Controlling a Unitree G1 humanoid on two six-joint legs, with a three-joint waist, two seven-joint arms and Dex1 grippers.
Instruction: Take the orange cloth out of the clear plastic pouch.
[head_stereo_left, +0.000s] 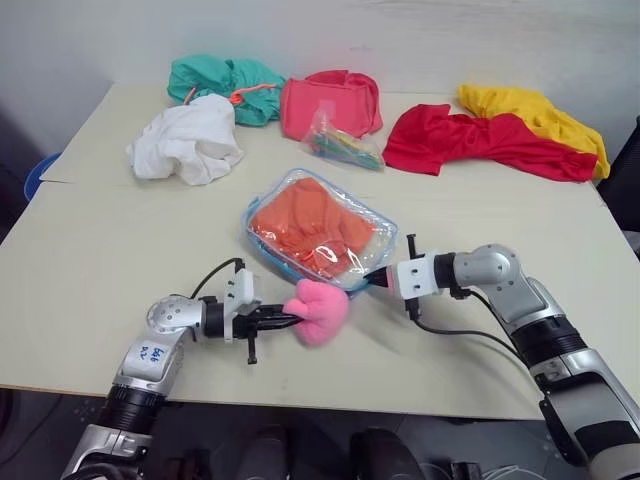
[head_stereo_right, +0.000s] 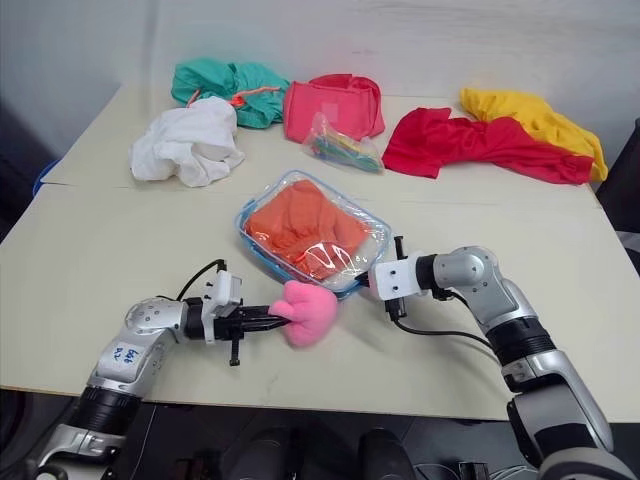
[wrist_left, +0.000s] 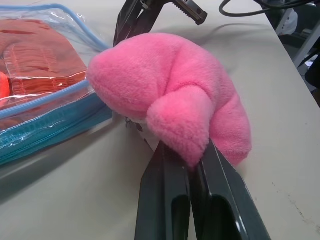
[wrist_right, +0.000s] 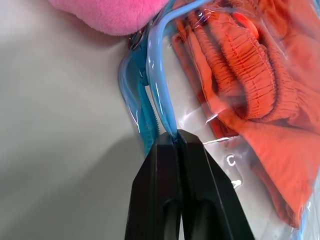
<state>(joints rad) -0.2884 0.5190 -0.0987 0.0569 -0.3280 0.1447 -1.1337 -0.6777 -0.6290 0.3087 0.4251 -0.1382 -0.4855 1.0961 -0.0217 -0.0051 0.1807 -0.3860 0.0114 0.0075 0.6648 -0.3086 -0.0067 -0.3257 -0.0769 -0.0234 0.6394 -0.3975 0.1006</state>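
A white sticker (head_stereo_left: 152, 352) on the left forearm, near the worktop's near edge, carries small dark handwriting, too small to read. On the clear plastic pouch (wrist_right: 235, 165) a single white C-shaped glint of light shows beside the orange cloth (wrist_right: 260, 90).

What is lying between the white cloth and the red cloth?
In the left eye view, a small clear bag of colourful items lies between the white cloth and red cloth.

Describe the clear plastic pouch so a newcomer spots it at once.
On the beige table, nearer than the row of loose cloths, lies the clear plastic pouch. It alone is transparent with light-blue trim, holds the orange cloth, and carries a fluffy pink pompom.
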